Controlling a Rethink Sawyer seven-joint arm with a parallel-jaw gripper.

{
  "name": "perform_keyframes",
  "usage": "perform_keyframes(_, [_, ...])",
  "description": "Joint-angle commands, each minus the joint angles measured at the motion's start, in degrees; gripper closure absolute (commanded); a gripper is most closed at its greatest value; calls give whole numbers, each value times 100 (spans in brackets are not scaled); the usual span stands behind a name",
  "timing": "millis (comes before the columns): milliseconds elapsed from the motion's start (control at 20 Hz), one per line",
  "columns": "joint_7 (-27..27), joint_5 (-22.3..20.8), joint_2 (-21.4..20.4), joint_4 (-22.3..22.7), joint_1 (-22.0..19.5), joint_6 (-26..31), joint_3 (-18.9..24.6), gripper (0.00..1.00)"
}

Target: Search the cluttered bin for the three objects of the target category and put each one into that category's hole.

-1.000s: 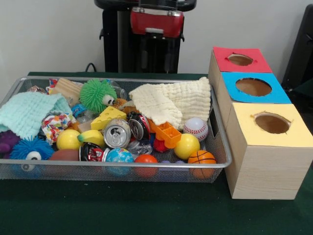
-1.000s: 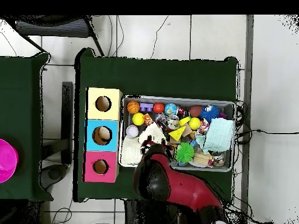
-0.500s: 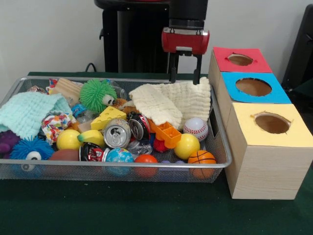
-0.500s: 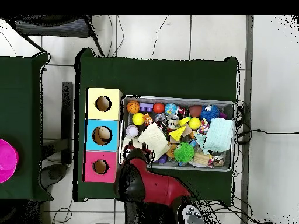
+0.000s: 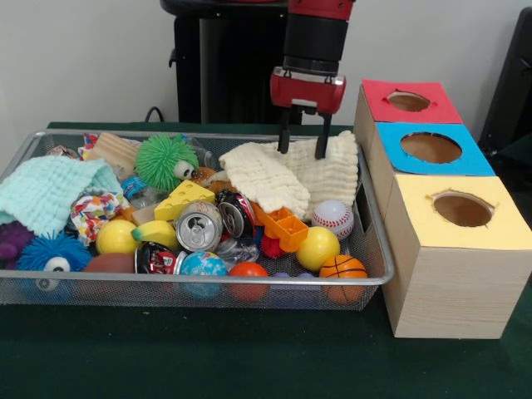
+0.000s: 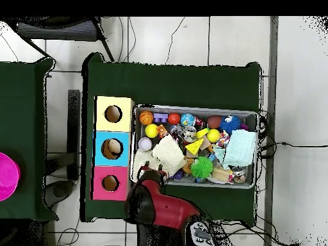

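The wire mesh bin (image 5: pixel 199 283) holds many toys; it also shows in the overhead view (image 6: pixel 195 109). My gripper (image 5: pixel 300 148) is open, its two fingers pointing down just over the cream cloth (image 5: pixel 291 172) at the bin's far right in the front view. In the overhead view the gripper (image 6: pixel 151 174) sits over the bin's corner nearest the red-topped box. The hole (image 5: pixel 408 101) in the red top is empty and lies to the right of the gripper in the front view; it also shows in the overhead view (image 6: pixel 110 183). Nothing is between the fingers.
The blue-topped box (image 5: pixel 431 148) and yellow-topped box (image 5: pixel 461 209) stand in a row with the red one, right of the bin in the front view. In the bin lie a mint cloth (image 5: pixel 46 191), green spiky ball (image 5: pixel 165 161), cans (image 5: pixel 199 226), baseball (image 5: pixel 333 218), basketball (image 5: pixel 342 268).
The arm came from the drawn-back spot, swung toward the red box side, and has now lowered the gripper onto the cream cloth's far edge.
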Motion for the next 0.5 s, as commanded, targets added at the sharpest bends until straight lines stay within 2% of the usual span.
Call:
perform_keyframes(50, [1281, 472, 430, -270, 64, -371, -333, 0])
perform_keyframes(150, [1260, 565, 441, -274, 184, -308, -425, 0])
perform_keyframes(500, [1378, 654, 1230, -574, 124, -606, -262, 0])
